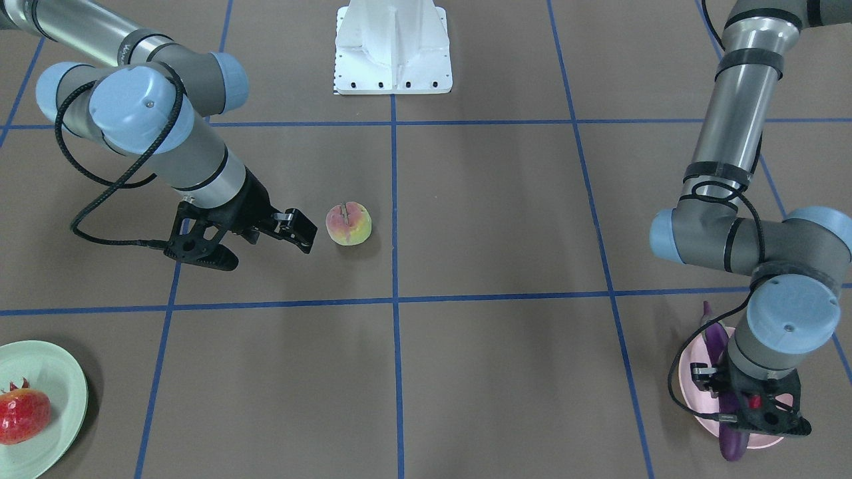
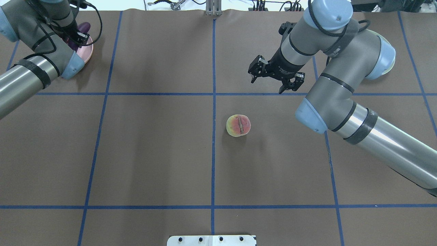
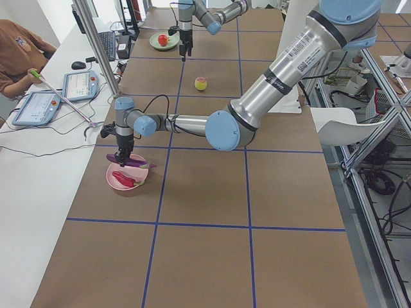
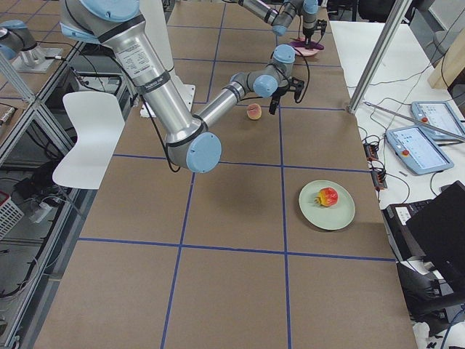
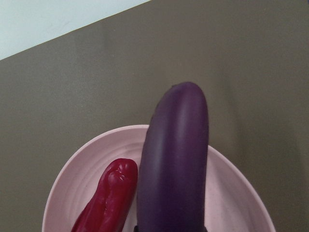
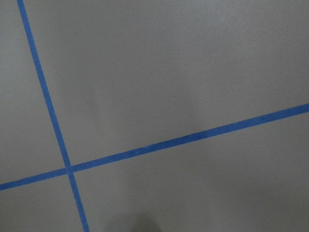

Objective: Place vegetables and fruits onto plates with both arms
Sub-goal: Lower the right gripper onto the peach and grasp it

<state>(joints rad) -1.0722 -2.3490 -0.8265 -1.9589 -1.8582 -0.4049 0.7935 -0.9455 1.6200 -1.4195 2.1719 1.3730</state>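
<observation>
My left gripper [image 1: 740,407] is opening to release the long purple eggplant [image 5: 176,159], which lies across the pale pink plate [image 5: 231,193]. The red chili pepper [image 5: 108,198] lies on that plate beside the eggplant. My right gripper [image 2: 272,82] is open and empty, a little above the table, apart from the yellow-green peach [image 2: 238,125], which sits on the bare table near the middle. The bumpy red-orange fruit [image 1: 23,414] lies on the mint green plate [image 1: 46,369] at the table's far corner on my right side.
The white pedestal base [image 1: 393,46] stands at my edge of the table. Blue tape lines [image 6: 145,147] divide the brown surface into squares. An operator [image 3: 19,51] sits at a side desk with tablets [image 3: 38,106], beyond the pink plate's end.
</observation>
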